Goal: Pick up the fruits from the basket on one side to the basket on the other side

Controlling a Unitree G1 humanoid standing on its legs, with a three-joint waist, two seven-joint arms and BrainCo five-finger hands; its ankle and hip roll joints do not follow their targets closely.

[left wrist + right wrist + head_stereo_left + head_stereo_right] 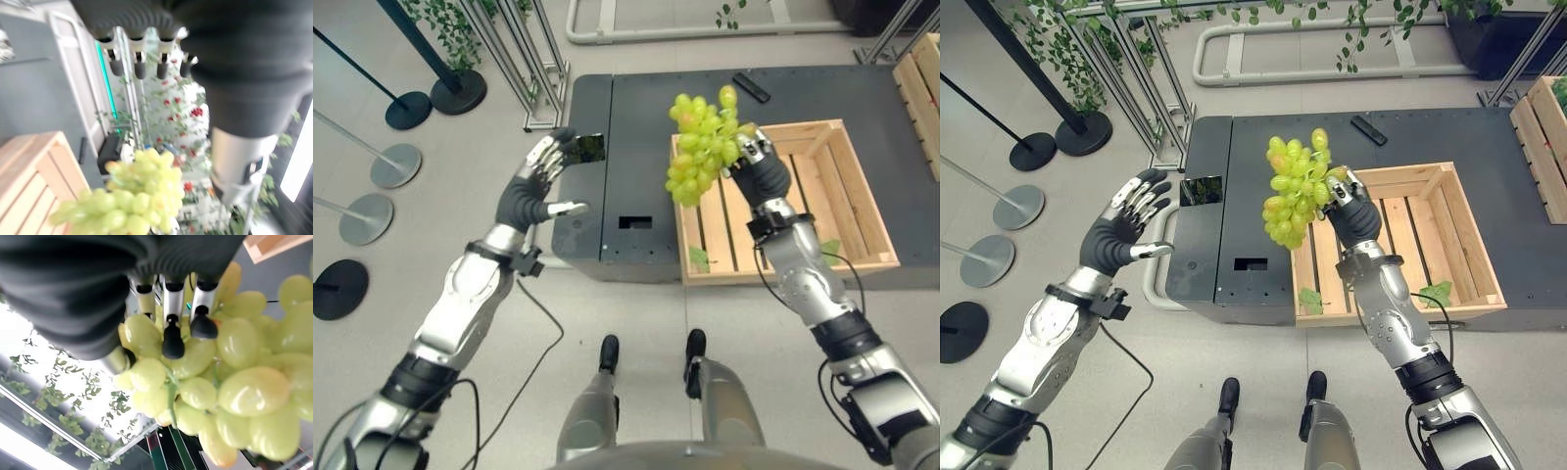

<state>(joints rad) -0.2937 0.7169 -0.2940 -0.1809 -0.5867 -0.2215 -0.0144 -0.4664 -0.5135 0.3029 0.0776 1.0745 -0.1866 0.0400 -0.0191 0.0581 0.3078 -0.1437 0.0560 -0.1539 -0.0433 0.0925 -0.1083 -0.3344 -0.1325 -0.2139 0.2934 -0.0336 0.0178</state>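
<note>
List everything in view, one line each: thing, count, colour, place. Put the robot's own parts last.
grapes: one bunch, green, held up over the table beside the left edge of the crate
crate: one, pale wood, on the table, with two green leaves inside
second crate: one, pale wood, at the right edge
table: one, dark grey, in front of the robot
remote: one, black, on the table behind the crate
barrier posts: several, black and grey bases, on the floor at left
left robot hand: one, silver and dark, open, raised left of the table
right robot hand: one, closed on the grapes
</note>
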